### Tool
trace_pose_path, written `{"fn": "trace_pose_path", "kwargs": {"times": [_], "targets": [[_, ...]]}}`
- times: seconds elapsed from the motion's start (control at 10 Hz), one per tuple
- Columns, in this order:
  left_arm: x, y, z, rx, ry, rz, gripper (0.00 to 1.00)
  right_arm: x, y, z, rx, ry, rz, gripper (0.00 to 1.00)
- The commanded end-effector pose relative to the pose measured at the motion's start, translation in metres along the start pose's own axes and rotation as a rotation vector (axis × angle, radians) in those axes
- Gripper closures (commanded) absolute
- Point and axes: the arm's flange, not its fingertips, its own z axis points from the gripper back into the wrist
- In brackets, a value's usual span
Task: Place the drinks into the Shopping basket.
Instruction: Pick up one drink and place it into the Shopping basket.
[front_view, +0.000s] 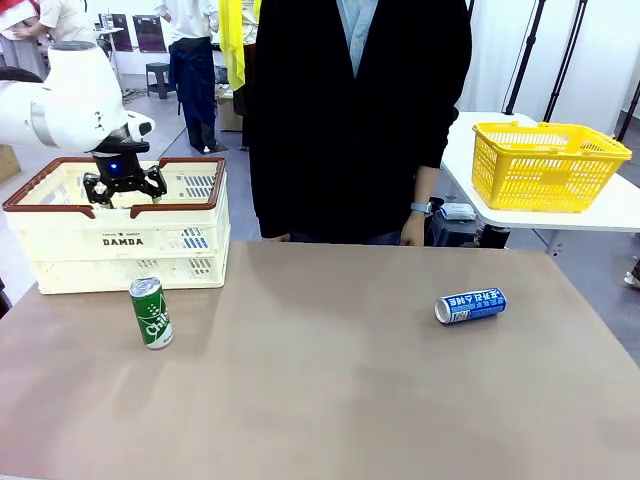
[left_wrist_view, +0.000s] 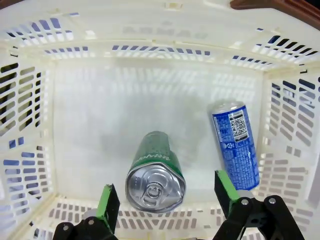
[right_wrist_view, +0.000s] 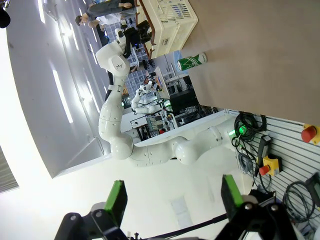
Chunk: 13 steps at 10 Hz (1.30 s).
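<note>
Halfway there: two drinks are sitting in the Shopping basket (front_view: 60, 240) and two are waiting on the table (front_view: 330, 400).
The left gripper (front_view: 124, 190) is hovering over the basket, jaws spread wide and gripping nothing, with a green can (left_wrist_view: 154, 172) and a blue can (left_wrist_view: 236, 145) lying inside. A second green can (front_view: 151, 313) is standing just in front of the basket. A second blue can (front_view: 471, 305) is lying well apart. The right gripper (right_wrist_view: 172, 197) is idling, jaws released.

A yellow mesh basket (front_view: 548, 160) sits on a white side table (front_view: 600, 215) — far to the right of the jaws of the left gripper (front_view: 124, 196); a person (front_view: 350, 120) in a dark cardigan stands between — behind the brown table (front_view: 330, 400)
</note>
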Motion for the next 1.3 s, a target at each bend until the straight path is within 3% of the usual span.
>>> {"fn": "trace_pose_path", "kwargs": {"times": [0.0, 0.2, 0.4, 0.6, 0.7, 0.8, 1.0, 1.2], "targets": [[0.005, 0.006, 0.009, -0.023, -0.006, -0.007, 0.0, -0.001, 0.0, 0.004, -0.009, 0.007, 0.022, 0.0], [0.005, 0.026, 0.074, -0.175, -0.026, -0.022, 0.0, -0.001, 0.0, 0.004, -0.009, 0.007, 0.022, 0.0], [-0.01, 0.066, 0.174, -0.34, 0.04, -0.077, 0.0, -0.001, 0.0, 0.004, -0.009, 0.007, 0.022, 0.0], [-0.043, 0.114, 0.239, -0.645, 0.135, -0.187, 0.0, -0.001, 0.0, 0.004, -0.009, 0.007, 0.022, 0.0], [-0.076, 0.143, 0.253, -0.914, 0.19, -0.302, 0.0, -0.001, 0.0, 0.004, -0.009, 0.007, 0.022, 0.0], [-0.107, 0.167, 0.252, -1.075, 0.195, -0.366, 0.0, -0.001, 0.0, 0.004, -0.009, 0.007, 0.022, 0.0], [-0.157, 0.215, 0.228, -1.261, 0.169, -0.376, 0.0, -0.001, 0.0, 0.004, -0.009, 0.007, 0.022, 0.0], [-0.198, 0.255, 0.184, -1.394, 0.089, -0.283, 0.0, -0.001, 0.0, 0.004, -0.009, 0.007, 0.022, 0.0]]}}
